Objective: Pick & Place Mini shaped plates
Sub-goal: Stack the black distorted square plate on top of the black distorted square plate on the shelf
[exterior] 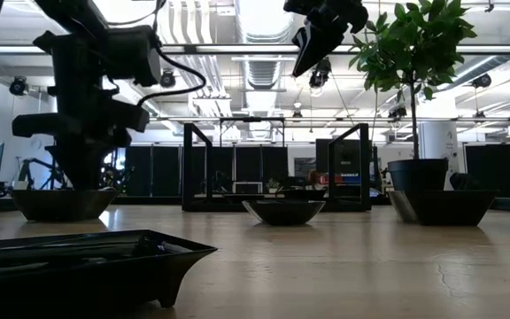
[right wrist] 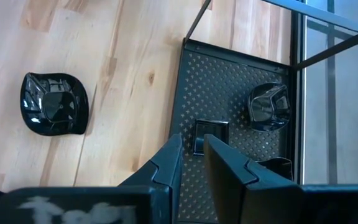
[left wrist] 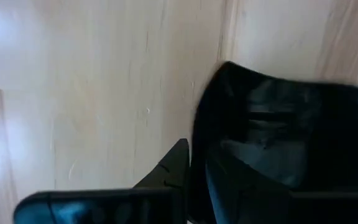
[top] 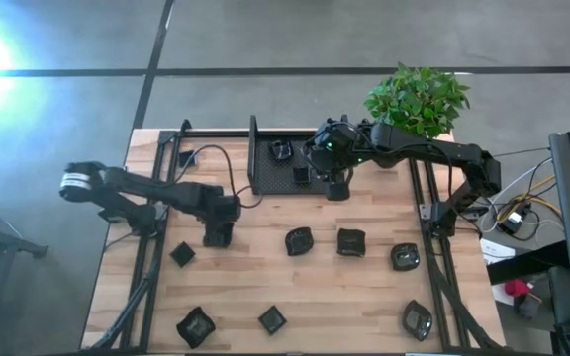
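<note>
1. While the left gripper sits low over the table at centre left of the high view, its fingers straddle the rim of a black mini plate, one finger outside and the rest hidden; whether they actually clamp it cannot be told.
2. The right gripper hangs above the near edge of the black mesh tray at upper centre of the high view, its fingers narrowly apart with nothing between them.
3. Three mini plates lie in the tray: a rounded one, a small square one and a third partly hidden.
4. Other mini plates are scattered over the wooden table: three in a row at centre right, such as, and three along the lower part, such as.
5. A potted plant stands at the upper right.
</note>
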Action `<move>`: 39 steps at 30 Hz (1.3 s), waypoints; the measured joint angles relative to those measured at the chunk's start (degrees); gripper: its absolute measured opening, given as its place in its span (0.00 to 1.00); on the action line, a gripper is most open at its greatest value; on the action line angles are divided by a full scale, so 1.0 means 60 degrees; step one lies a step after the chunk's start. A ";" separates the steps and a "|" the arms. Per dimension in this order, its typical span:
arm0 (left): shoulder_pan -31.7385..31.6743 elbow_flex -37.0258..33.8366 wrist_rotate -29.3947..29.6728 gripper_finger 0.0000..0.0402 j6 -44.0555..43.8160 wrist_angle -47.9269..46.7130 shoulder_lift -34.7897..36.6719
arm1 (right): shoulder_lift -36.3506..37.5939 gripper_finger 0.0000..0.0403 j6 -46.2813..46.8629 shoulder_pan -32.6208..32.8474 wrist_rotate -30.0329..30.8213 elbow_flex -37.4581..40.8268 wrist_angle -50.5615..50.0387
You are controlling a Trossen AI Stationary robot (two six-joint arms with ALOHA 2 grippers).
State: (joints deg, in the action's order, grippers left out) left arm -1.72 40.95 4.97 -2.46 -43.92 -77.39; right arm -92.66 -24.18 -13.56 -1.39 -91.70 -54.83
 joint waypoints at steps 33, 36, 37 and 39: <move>-0.0007 0.1629 -0.0129 0.00 -0.0375 -0.0351 0.1103 | -0.0004 0.15 0.0028 0.0007 -0.0007 0.0000 -0.0158; -0.0006 0.1969 0.0204 0.00 -0.0387 -0.0346 0.1172 | -0.0004 0.15 0.0027 0.0007 -0.0007 0.0000 -0.0159; -0.0007 0.2078 0.0383 0.00 -0.0390 -0.0353 0.1175 | -0.0004 0.15 0.0008 0.0008 -0.0009 0.0000 -0.0168; -0.0004 0.2317 0.0821 0.00 -0.0411 -0.0335 0.1181 | -0.0004 0.14 0.0005 0.0011 -0.0011 0.0000 -0.0208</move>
State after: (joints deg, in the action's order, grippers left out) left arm -1.74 54.85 9.89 -4.92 -45.93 -70.30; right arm -92.68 -24.15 -13.50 -1.45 -91.70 -56.08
